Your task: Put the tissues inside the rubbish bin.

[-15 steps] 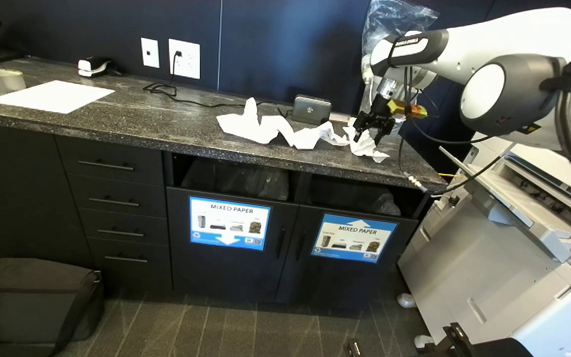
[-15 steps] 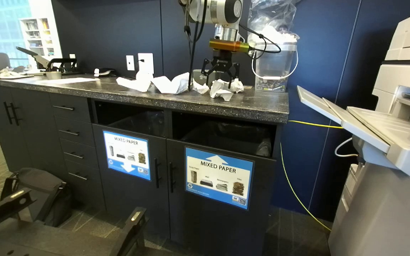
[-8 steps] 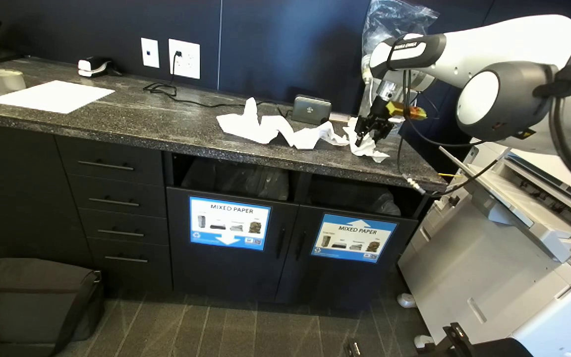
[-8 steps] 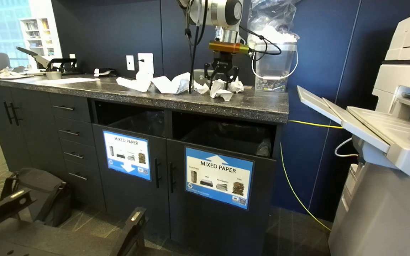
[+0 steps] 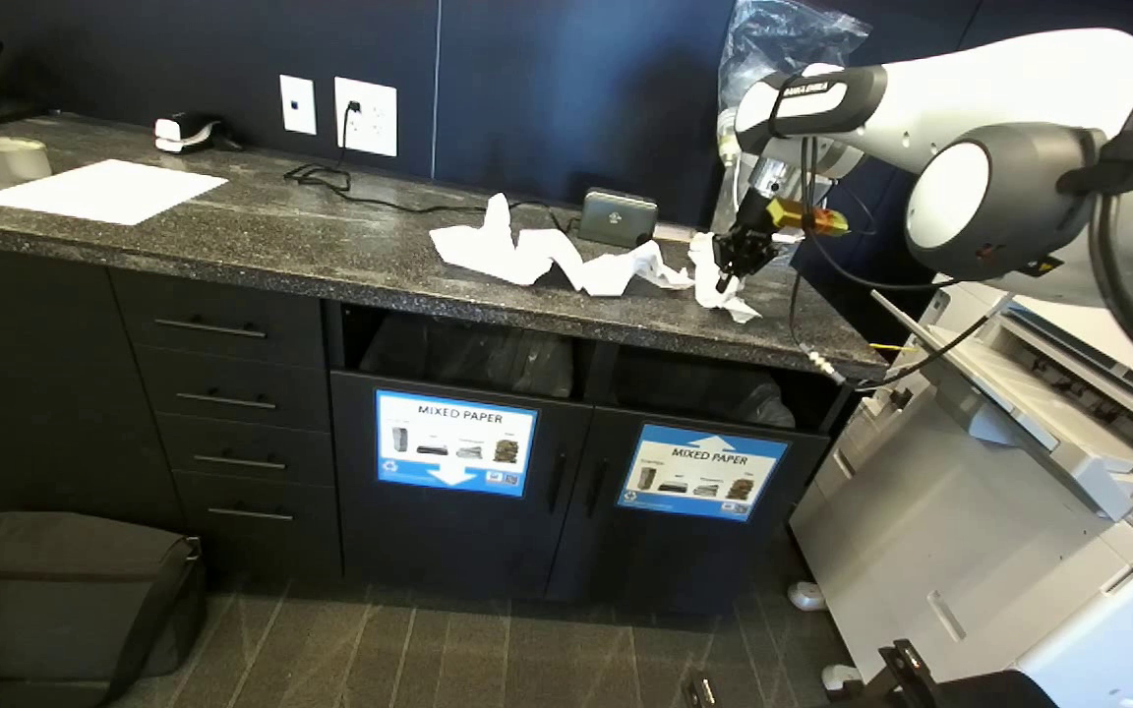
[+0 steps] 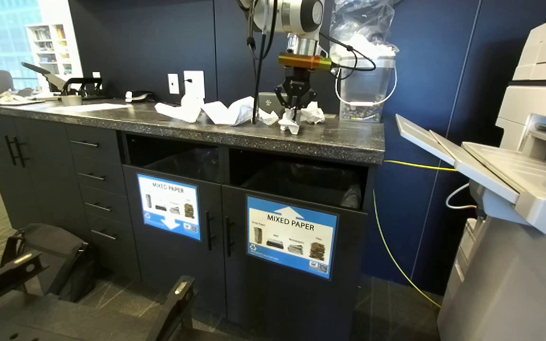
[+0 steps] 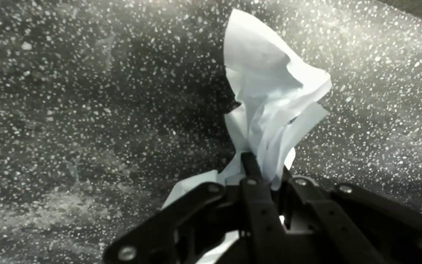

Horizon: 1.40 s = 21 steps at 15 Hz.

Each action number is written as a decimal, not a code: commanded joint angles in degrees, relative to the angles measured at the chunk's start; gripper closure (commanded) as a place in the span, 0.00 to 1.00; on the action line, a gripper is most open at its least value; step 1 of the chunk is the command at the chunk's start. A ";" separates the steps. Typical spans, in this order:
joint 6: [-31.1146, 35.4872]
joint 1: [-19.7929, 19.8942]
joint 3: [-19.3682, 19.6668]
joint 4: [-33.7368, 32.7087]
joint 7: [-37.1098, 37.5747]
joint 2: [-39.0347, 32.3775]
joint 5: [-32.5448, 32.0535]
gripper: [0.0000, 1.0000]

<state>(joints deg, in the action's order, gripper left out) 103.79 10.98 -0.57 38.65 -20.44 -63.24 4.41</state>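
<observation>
The crumpled tissue (image 7: 266,84) is pinched by the gripper (image 7: 268,165); the fingers (image 7: 250,167) are narrowed, with pleated paper caught between them; the tissue is located near the end of the counter (image 5: 330,246). In the wrist view its free end is fanned out beyond the fingertips and more of it is seen emerging under the knuckles; in an exterior view its long axis is found to run from the wall (image 5: 576,88) side towards the counter's front edge. A lined bin (image 6: 296,182) is set inside the cabinet (image 6: 292,303), below that edge; if that bin is meant, a lift, a carry forward past the edge and a lowering are judged to be called for; snagging of the trailing paper on the edge is considered possible. A transparent bucket (image 6: 368,80) with white scraps (image 6: 360,45) is noted by the wall; which receptacle is intended cannot be confirmed. Materials are recorded as follows: tissue thin, matt, white and sharply creased; counter hard, dark and speckled; liner (image 6: 351,194) slack and faintly glossy; bucket smooth, apparently plastic. Further tissues (image 5: 507,258) are seen in zigzag folds alongside; whether one strip or several pieces cannot be told.
</observation>
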 commanded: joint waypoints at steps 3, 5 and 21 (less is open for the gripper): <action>-2.99 -0.18 0.41 -3.73 1.21 -1.85 -0.44 0.88; -4.01 -0.38 0.76 -3.08 1.92 -1.65 -0.68 0.87; 3.75 -1.82 1.80 5.58 7.90 1.30 -1.82 0.90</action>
<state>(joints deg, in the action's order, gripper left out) 103.67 10.16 0.35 40.05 -13.83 -63.09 3.50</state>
